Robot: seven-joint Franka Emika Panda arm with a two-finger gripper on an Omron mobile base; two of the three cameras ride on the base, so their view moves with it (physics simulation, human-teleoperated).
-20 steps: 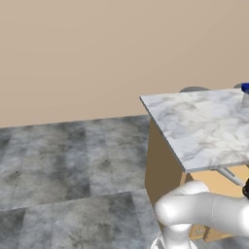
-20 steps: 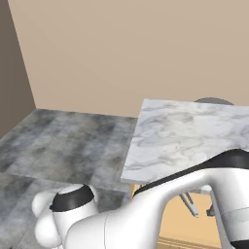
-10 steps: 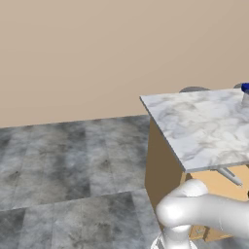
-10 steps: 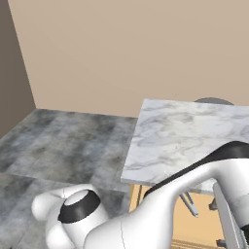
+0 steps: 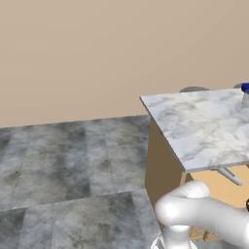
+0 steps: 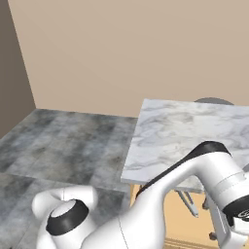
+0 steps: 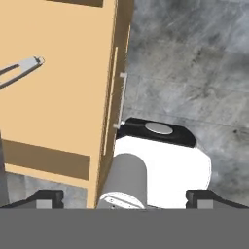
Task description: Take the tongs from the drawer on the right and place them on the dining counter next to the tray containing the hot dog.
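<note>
Step in hand: reach into drawer [image 7: 58,97], which stands pulled out. Gripper [image 7: 124,197] fingers wide apart, empty, above drawer's front edge. Tongs [image 7: 19,69] lie inside drawer, at far side from gripper. Next: shift across drawer, descend over tongs, close.

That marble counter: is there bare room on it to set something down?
Yes. The dining counter is bare across its near corner and middle, up to both edges that show. The one busy spot is its far right end, where a blue-topped container peeks in at the picture's edge.
</note>
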